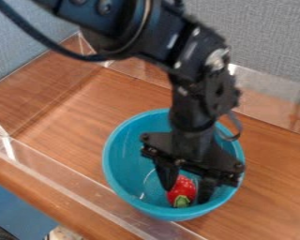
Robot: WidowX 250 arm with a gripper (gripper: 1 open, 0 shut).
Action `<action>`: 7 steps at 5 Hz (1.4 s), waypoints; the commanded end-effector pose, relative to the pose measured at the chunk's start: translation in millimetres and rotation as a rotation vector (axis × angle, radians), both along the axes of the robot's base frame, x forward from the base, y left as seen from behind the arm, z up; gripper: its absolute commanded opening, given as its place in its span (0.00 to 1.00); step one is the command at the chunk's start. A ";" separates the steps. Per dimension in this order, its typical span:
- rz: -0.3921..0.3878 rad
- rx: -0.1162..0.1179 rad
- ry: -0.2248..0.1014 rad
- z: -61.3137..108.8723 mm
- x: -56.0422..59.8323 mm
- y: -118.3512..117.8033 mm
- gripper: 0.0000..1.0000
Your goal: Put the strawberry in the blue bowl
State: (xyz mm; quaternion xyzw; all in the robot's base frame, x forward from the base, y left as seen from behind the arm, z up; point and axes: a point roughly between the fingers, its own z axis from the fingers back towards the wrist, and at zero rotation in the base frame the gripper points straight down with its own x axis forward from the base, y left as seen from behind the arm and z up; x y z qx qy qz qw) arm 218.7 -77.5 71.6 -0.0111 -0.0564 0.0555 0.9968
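Observation:
The blue bowl (119, 161) stands on the wooden table near the front edge. Inside it, on the bottom toward the front right, lies the strawberry (182, 195), red with its green cap pointing down toward the front. My gripper (187, 182) hangs straight down inside the bowl, just above the strawberry. Its black fingers (159, 172) are spread wide to either side of the fruit and stand open, not pressing it. The black arm hides the back of the bowl's inside.
The wooden table (59, 103) is fenced by clear acrylic walls: a low one along the front edge (52, 178) and one at the back right (272, 94). A grey-blue wall stands behind.

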 end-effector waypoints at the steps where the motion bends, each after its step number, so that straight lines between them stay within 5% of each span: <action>1: -0.037 -0.016 -0.054 9.7 6.5 -1.7 0.00; 4: -0.100 -0.001 -0.036 -8.1 4.4 -4.6 0.00; 7: -0.227 0.012 -0.002 -14.1 15.1 -21.4 0.00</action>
